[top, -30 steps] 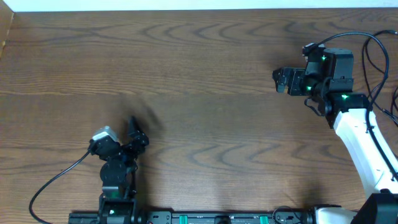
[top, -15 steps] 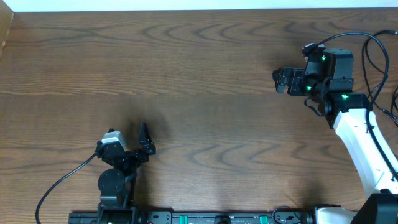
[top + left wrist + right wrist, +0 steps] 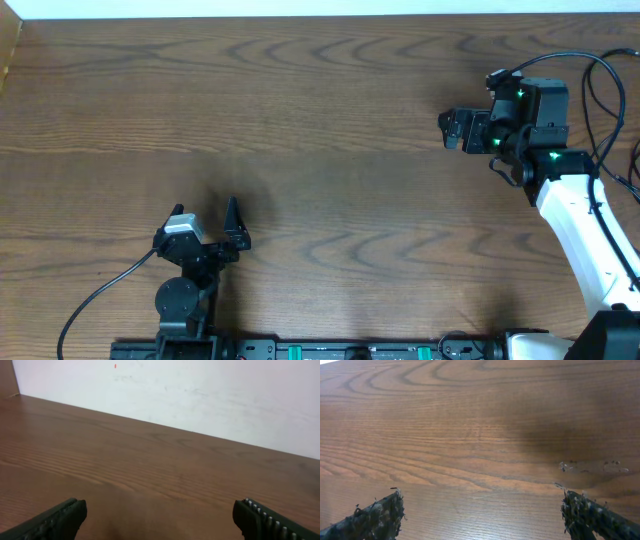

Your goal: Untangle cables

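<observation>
Over the last second the left gripper [image 3: 237,226] has been twisting slightly in the lower left of the overhead frame, while the right gripper [image 3: 446,131] is staying where it was in the upper right. Both are now hanging over bare wood, well apart from each other.

Seen from its own wrist camera, the left gripper [image 3: 160,525] is standing wide open, its two dark fingers sitting in the bottom corners with nothing between them but the table [image 3: 150,470] and the white wall [image 3: 200,390] beyond. The right gripper [image 3: 482,515] is likewise gaping wide and holding nothing; its finger edges are looking rough and fuzzy, and a few small dark specks [image 3: 590,466] are lying on the wood ahead of it.

Judging by this pose, the arms are sitting drawn back and parked, jaws spread, either waiting for work or resting after it.

No cables are showing in any of the three views. The only cords in sight are the thick black wire [image 3: 100,290] trailing from the left arm and the black wires [image 3: 600,80] looping behind the right arm, and those are belonging to the robot. So nothing can be said of how the cables are looking, whether knotted or laid out, nor where they are lying.
</observation>
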`<state>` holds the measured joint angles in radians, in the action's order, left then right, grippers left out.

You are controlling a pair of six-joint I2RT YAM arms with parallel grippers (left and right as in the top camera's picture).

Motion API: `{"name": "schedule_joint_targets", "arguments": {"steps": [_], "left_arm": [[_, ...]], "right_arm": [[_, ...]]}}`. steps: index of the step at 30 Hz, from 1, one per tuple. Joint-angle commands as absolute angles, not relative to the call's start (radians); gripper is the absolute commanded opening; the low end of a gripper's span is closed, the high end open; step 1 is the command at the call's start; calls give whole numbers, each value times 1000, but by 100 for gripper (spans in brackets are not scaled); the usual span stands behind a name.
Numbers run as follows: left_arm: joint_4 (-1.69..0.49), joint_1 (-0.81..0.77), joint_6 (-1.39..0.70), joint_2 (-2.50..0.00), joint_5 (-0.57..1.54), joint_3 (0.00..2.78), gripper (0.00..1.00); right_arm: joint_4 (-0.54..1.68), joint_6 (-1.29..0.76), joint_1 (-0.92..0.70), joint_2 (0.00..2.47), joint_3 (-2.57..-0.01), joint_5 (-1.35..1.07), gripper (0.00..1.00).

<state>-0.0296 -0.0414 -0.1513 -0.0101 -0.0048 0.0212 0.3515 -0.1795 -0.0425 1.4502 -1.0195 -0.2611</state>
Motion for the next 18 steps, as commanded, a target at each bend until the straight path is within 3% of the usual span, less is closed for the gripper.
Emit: {"name": "schedule_joint_targets", "arguments": {"steps": [1,7,18], "left_arm": [[-74,-44,-116,-1,-7,4,98],[-67,-44,12,-1,70,4,98],[-67,-44,23,-1,85,4,98]], "right_arm": [[353,-190,-49,1453,-1020,-261,99],[353,-190,-49,1453,-1020,-261,99],[353,-190,-49,1453,-1020,-261,99]]}}
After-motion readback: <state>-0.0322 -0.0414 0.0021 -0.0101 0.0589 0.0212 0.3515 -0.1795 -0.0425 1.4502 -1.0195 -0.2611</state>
